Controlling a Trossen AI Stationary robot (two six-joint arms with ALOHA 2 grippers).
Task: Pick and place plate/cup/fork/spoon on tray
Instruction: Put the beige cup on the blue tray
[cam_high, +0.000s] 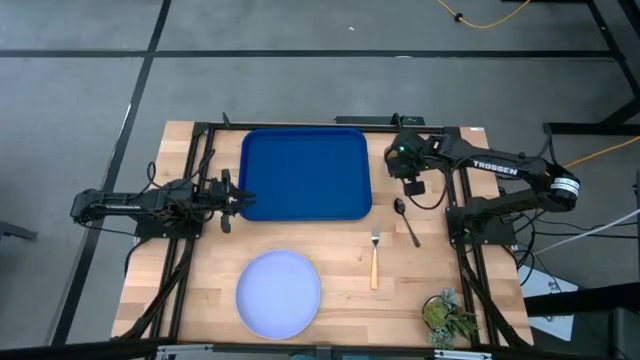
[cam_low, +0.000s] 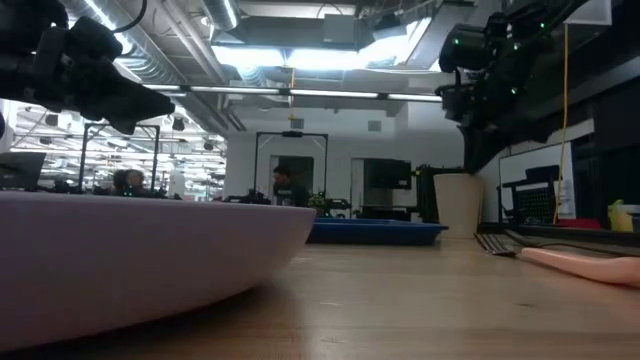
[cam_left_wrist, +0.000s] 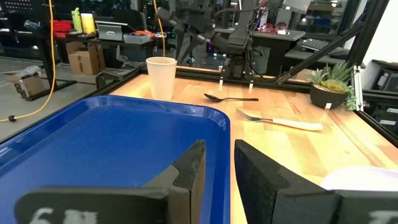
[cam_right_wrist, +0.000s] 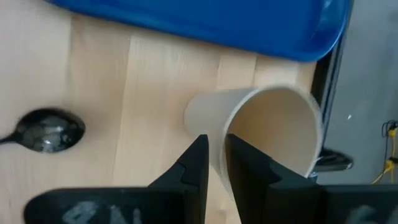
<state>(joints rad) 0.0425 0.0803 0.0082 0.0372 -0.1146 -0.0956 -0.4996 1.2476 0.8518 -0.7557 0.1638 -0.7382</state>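
The blue tray (cam_high: 305, 172) lies at the table's far middle. The pale plate (cam_high: 278, 292) lies near the front edge. The wooden-handled fork (cam_high: 375, 258) and the dark spoon (cam_high: 405, 218) lie to the right of the tray. The tan cup (cam_left_wrist: 161, 78) stands upright on its base by the tray's far right corner. My right gripper (cam_right_wrist: 216, 160) points down at the cup's rim (cam_right_wrist: 273, 93), its fingers almost together. My left gripper (cam_left_wrist: 219, 168) waits raised at the tray's left edge, its fingers almost together and empty.
A small potted plant (cam_high: 448, 315) stands at the table's front right corner. Bare wood shows between the tray and the plate. Dark frame rails (cam_high: 190, 230) run along the table's left and right sides.
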